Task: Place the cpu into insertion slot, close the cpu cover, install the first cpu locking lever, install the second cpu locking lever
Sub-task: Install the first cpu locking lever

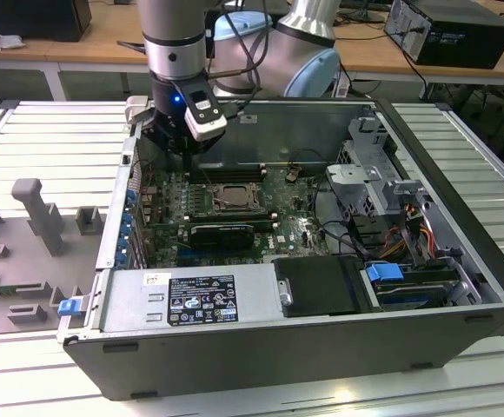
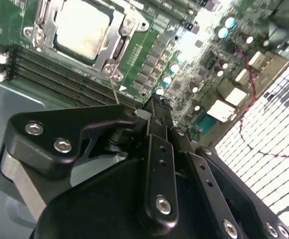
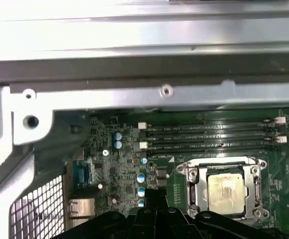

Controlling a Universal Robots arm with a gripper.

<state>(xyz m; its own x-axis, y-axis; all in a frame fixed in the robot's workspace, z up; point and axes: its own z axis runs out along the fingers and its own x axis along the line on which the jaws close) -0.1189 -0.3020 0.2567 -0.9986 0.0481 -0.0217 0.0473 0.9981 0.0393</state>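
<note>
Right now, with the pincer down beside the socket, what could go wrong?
1. The pincer sits right by a thin metal rod, likely a locking lever. If it is caught off-centre, it could slip free or bend.
2. The pincer hangs low over the memory slots and small capacitors. A sideways move might scrape them.
3. The cpu lies under the cpu cover. Forcing a lever with the cover poorly seated could stress it.

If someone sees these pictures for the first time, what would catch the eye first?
The open computer case sits in the exterior view's middle, its green motherboard exposed. The robot's black hand hangs low over the board toward the exterior view's left, close to the pale cpu seated in the insertion slot.
</note>
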